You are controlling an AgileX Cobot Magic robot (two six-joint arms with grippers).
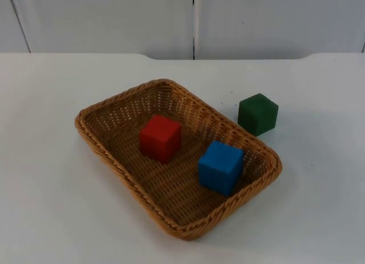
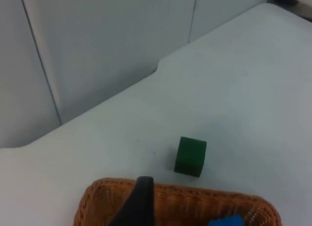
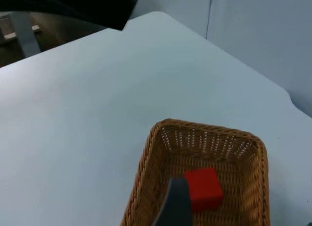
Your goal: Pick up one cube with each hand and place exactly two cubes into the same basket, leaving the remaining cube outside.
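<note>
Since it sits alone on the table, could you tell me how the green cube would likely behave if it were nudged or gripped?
The green cube rests on a flat face, so it would probably slide, not roll. Its flat opposite sides should suit a two-finger grip. It looks solid and rigid, likely not fragile.

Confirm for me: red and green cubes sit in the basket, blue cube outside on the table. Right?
Not quite. The top view shows the red cube and the blue cube in the basket; the green cube sits outside on the table.
</note>
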